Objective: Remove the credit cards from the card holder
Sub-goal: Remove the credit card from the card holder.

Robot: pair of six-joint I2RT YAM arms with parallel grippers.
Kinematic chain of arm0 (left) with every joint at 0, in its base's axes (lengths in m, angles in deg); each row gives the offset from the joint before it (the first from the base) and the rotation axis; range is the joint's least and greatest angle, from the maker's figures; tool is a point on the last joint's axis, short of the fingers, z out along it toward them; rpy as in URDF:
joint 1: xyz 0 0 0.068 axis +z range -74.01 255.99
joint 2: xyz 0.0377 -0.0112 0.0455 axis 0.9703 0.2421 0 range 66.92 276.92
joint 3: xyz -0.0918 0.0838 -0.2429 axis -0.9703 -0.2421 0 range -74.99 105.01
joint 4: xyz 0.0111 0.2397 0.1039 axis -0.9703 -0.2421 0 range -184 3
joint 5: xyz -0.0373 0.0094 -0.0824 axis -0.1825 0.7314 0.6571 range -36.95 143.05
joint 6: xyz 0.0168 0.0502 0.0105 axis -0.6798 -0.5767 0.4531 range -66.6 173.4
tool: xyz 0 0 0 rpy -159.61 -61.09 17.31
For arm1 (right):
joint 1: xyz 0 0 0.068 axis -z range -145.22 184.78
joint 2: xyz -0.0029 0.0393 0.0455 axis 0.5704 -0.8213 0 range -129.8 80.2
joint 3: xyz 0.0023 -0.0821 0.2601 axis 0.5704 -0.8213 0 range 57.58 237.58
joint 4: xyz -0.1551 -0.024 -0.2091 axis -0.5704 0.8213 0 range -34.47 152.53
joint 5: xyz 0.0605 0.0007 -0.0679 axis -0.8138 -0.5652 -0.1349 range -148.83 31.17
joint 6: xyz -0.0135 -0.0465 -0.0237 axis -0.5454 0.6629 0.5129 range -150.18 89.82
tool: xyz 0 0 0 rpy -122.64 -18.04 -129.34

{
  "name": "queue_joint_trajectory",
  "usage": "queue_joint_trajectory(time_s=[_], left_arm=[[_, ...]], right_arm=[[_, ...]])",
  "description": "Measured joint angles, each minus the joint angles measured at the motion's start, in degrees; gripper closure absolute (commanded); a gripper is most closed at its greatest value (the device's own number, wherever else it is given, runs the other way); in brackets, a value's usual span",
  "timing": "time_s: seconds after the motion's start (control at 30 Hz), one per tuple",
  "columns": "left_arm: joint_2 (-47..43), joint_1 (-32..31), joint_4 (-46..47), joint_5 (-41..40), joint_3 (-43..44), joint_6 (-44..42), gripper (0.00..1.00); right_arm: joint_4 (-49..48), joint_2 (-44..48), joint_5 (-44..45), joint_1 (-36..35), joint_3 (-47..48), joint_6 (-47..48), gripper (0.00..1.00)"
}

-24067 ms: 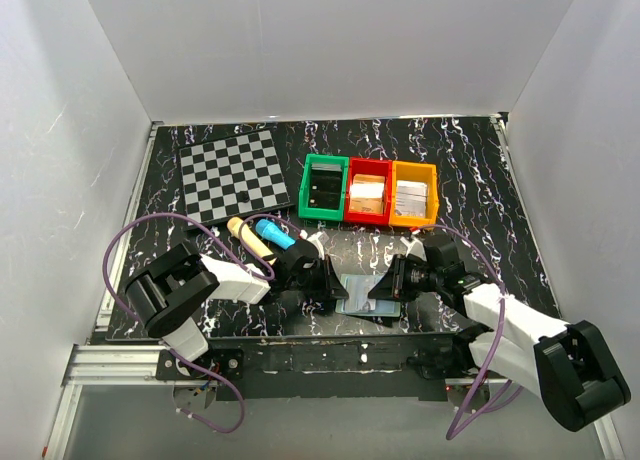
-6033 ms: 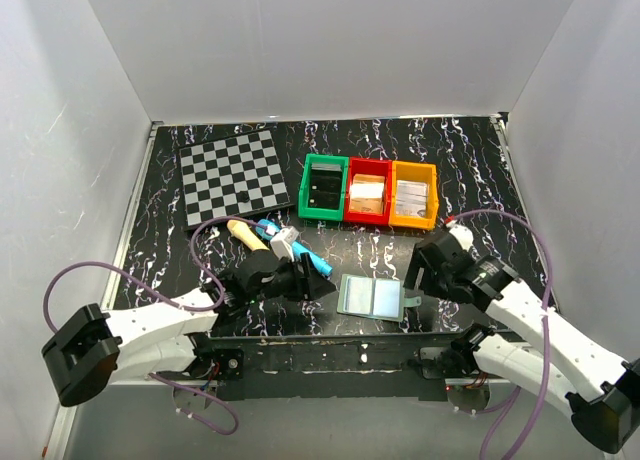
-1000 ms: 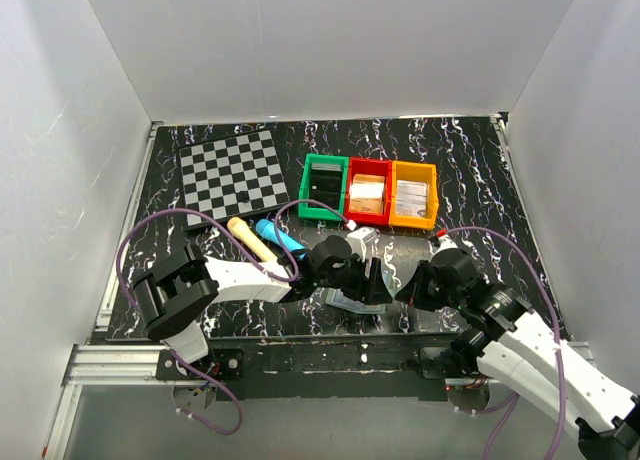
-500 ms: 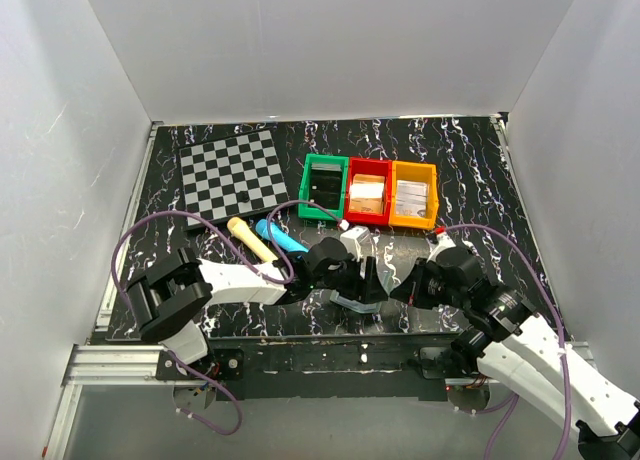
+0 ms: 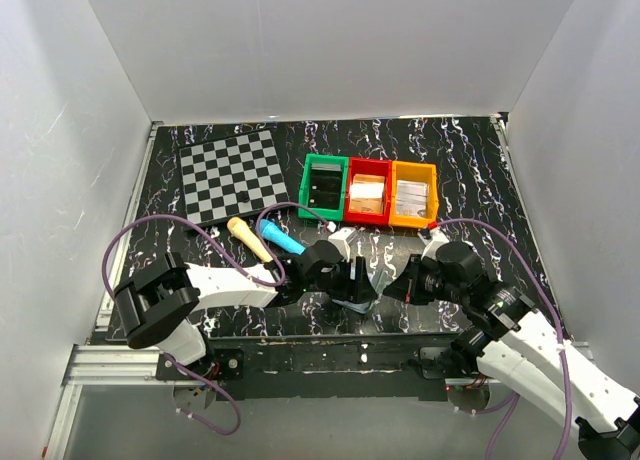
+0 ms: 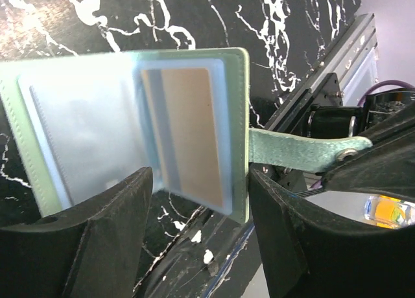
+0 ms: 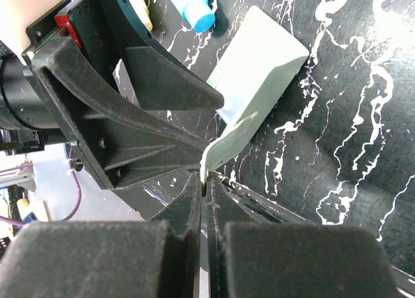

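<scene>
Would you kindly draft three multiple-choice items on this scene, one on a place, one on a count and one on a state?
1. In the left wrist view, which panel of the card holder holds the striped card?
A. the panel next to the tab
B. the panel far from the tab
C. neither; it lies outside on the table

2. How many coloured bins stand in a row?
A. two
B. three
C. four

3. The right gripper is:
A. open, holding nothing
B. shut on the tab
C. shut on a loose card

Answers:
1 A, the card lies beside the edge that bears the tab.
2 B, green, red and orange stand side by side.
3 B, its fingers pinch the thin pale strip.
</scene>
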Motion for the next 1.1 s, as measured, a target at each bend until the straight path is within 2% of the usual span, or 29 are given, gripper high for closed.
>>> queue_joint_trajectory(time_s=[0.47, 0.73, 1.1], left_arm=[[-2.4, 0.7, 0.6, -1.0, -3.6, 0.8, 0.4], [-4.5, 1.9, 1.2, -1.8, -4.5, 0.7, 0.4], [4.3, 1.8, 6.8, 9.0, 0.0, 0.2, 0.43]], right_arm=[[1.8, 0.6, 0.9, 0.0, 0.0, 1.5, 0.99], [5.8, 4.2, 5.9, 0.0, -0.9, 0.0, 0.99], [10.2, 5.8, 11.5, 0.0, -2.8, -4.1, 0.99]])
